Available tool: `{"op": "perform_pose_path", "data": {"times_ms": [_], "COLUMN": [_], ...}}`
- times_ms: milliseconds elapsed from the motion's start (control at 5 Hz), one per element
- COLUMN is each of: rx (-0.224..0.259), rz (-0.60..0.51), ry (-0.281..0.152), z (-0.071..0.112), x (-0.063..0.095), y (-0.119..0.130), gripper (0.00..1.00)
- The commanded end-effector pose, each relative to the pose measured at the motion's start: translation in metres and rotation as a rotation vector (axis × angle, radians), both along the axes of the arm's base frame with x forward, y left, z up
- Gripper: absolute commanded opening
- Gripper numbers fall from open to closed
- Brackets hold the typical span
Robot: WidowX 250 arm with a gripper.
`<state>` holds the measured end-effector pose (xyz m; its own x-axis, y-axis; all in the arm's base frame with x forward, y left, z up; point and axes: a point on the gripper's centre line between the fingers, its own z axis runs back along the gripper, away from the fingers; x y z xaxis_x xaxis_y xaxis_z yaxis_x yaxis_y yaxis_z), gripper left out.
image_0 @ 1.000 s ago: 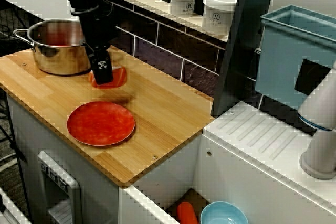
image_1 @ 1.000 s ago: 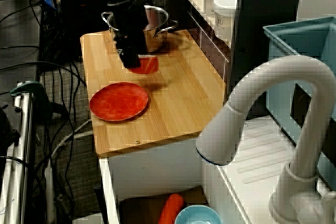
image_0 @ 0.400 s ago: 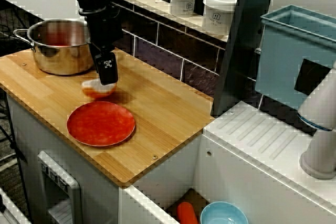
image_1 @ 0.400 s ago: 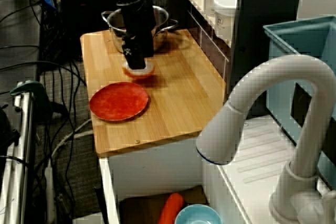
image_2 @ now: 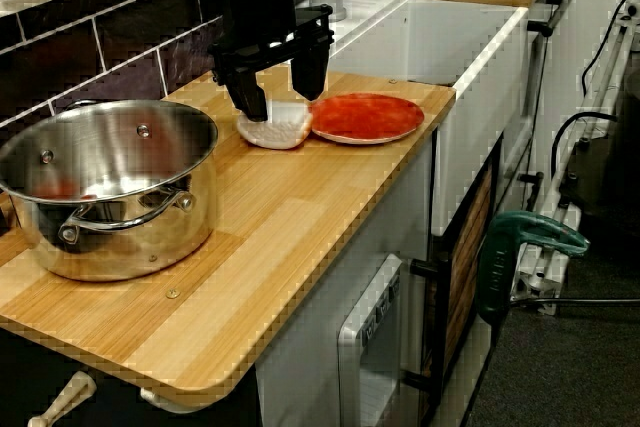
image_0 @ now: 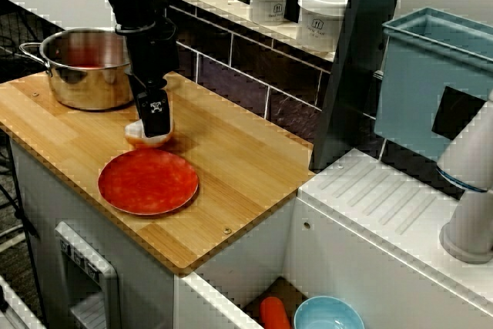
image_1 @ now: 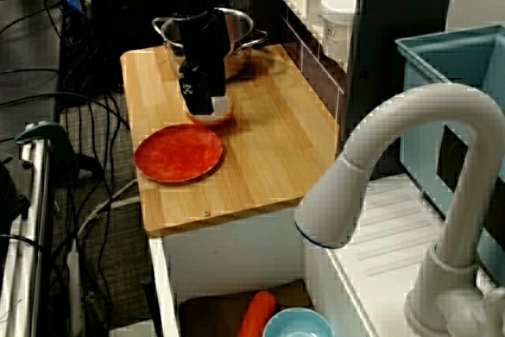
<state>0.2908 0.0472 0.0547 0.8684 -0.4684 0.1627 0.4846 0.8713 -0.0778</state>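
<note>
Since the bowl [image_2: 276, 133] looks like thin moulded plastic, white with an orange edge, I judge it light, stiff and rather slick, best pinched across its rim or side wall. It sits on the wooden counter [image_2: 290, 227] directly beneath the gripper [image_2: 282, 105]. The jaws stand spread about as wide as the bowl and straddle it; whether they press on it I cannot tell. A flat, round red plate [image_2: 365, 117] lies just beside the gripper, and a shiny steel pot [image_2: 110, 187] stands farther off on the other side.
</note>
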Motion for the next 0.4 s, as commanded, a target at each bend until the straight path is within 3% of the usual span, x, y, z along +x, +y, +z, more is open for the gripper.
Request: {"op": "perform_pose_path", "data": {"times_ms": [0,200], "rx": [0.023,0.03], "rz": [0.013,0.015], "ry": [-0.047,-0.043], "z": [0.0109,0.0068], "x": [-0.0041,-0.0026], "y": [0.0058,0.0071], "gripper": [1.0,1.0]}}
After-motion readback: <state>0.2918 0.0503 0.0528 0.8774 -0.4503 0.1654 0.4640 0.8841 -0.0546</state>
